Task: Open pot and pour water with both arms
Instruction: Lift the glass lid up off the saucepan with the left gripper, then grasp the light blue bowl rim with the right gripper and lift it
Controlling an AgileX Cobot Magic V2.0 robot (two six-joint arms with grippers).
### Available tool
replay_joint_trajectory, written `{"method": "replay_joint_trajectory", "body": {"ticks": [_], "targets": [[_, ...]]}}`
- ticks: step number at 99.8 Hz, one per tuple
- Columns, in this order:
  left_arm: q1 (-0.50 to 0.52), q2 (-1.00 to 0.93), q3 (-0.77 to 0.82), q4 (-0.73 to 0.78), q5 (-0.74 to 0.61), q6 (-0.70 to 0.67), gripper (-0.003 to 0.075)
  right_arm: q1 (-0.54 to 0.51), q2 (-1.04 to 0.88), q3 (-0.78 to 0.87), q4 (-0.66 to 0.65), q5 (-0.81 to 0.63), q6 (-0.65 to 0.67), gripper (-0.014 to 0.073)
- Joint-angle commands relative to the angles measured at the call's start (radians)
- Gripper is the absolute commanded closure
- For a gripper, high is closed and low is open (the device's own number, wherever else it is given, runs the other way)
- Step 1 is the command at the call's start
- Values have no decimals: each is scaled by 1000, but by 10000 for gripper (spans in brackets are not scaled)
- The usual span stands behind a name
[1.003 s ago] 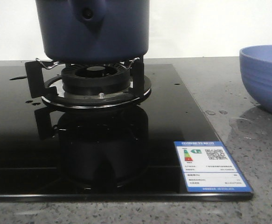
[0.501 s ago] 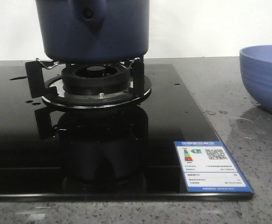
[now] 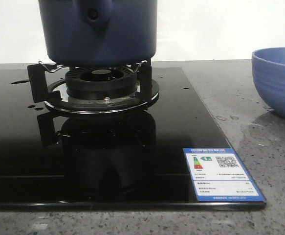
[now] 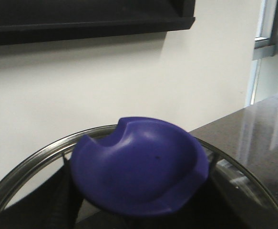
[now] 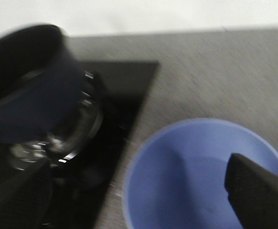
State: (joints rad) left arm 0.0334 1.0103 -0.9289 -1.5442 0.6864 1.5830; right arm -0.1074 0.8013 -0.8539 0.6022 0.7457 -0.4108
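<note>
Already the lid point(image 4: 139, 171) is held off by the left tool, the pot point(image 3: 100, 32) sits unpoured at twelve o'clock, and the right tool's opening cannot be told.

low close front view, wrists overhead

The front picture is sharp and bright; the shiny black glass stove top point(image 3: 181, 117) mirrors the burner. The right wrist picture is blurry. Window light glares on the grey counter point(image 4: 253, 124).
</note>
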Motion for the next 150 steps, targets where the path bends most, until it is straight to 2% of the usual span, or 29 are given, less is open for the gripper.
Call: {"method": "replay_joint_trajectory", "body": {"ticks": [1, 12, 19, 25, 45, 67, 74, 103, 114, 132, 150], "targets": [[5, -104, 47, -73, -53, -16, 458, -34, 34, -73, -133, 12, 173, -75], [-7, -179, 111, -73, -95, -16, 458, -42, 90, -130, -379, 82, 375, -75], [-38, -210, 125, -73, -124, -16, 458, -42, 126, -149, -484, 121, 442, -75], [-56, -220, 125, -68, -128, -14, 458, -42, 155, -149, -519, 131, 460, -67], [-74, -240, 121, -70, -132, -14, 458, -42, 300, -149, -492, 137, 460, 48], [-77, -240, 121, -84, -134, -14, 458, -42, 431, -149, -434, 133, 460, 112], [-77, -240, 121, -98, -134, -14, 458, -42, 457, -145, -402, 128, 460, 165], [-77, -240, 121, -114, -134, -14, 458, -42, 480, -123, -267, 121, 387, 558], [-77, -240, 121, -114, -134, -14, 458, -40, 468, -125, -223, 128, 351, 659], [-77, -240, 121, -114, -134, -14, 458, -38, 446, -200, -218, 206, 341, 660], [-77, -240, 121, -115, -134, -14, 458, -3, 448, -402, -220, 317, 328, 653]]}}
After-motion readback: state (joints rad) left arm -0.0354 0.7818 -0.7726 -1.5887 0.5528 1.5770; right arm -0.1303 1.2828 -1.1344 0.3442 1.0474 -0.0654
